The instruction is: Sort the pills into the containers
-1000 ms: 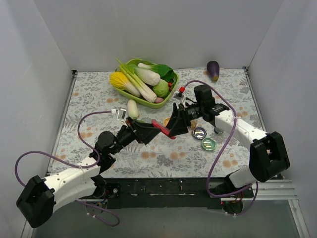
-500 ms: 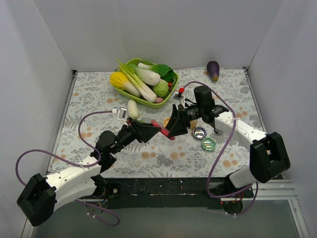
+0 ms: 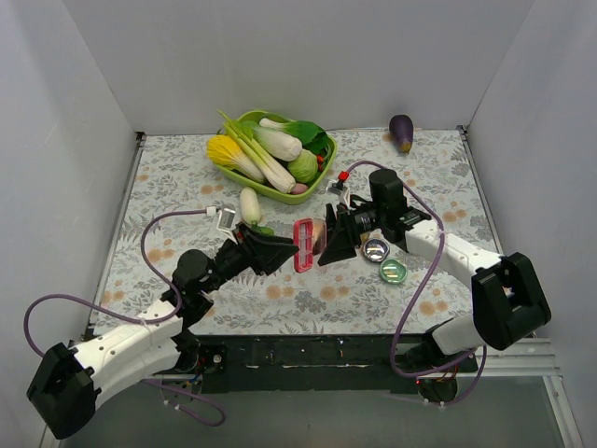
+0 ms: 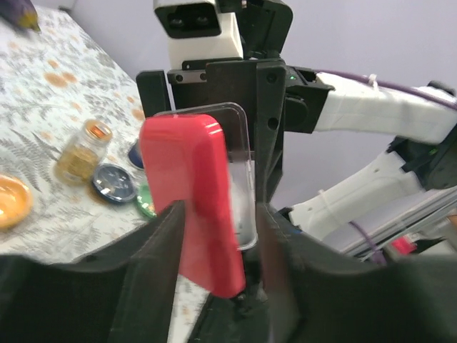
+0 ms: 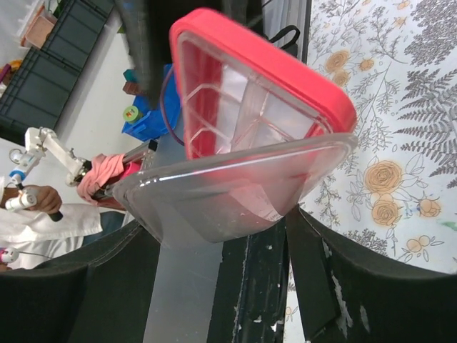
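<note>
The container is a flat pink-red box with a clear lid, held up on edge above the table between the two arms. My left gripper comes at it from the left and is shut on its lower end; in the left wrist view the red box sits pinched between the black fingers of that gripper. My right gripper faces it from the right. In the right wrist view the box shows its compartments, and its clear lid spans the right gripper, touching both fingers. No pills are in view.
A green bowl of vegetables stands at the back, with a white radish in front of it. An eggplant lies at the back right. Two round caps lie under the right arm. An amber bottle stands nearby.
My left gripper has closed onto the container. The box has swung from slanted to standing on edge, and both arms have shifted slightly.
</note>
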Action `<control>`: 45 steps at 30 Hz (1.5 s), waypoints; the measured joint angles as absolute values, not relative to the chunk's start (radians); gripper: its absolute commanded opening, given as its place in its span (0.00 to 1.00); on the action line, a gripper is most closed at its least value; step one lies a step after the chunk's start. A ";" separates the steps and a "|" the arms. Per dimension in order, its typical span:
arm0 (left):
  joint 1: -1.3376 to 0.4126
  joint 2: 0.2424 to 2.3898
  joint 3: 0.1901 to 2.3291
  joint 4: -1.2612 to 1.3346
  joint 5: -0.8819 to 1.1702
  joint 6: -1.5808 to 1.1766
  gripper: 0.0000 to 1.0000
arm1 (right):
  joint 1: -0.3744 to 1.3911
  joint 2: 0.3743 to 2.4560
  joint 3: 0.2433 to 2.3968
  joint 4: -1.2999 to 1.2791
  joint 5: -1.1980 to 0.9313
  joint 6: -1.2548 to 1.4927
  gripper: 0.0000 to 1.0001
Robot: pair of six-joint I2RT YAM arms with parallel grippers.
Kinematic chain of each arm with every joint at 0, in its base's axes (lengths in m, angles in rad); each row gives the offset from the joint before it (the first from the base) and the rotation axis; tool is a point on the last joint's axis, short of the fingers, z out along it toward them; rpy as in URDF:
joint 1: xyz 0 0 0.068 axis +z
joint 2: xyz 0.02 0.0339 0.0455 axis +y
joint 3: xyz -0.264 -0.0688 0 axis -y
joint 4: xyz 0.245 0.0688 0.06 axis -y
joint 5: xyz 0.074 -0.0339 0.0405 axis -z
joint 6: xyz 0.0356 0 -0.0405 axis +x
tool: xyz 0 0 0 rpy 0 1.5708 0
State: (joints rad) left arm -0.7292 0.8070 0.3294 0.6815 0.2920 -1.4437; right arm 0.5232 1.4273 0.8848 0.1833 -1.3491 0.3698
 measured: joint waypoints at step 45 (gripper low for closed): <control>-0.728 0.614 0.323 -0.054 -0.054 -1.451 0.98 | 0.640 1.760 1.024 -0.604 -0.884 -0.430 0.53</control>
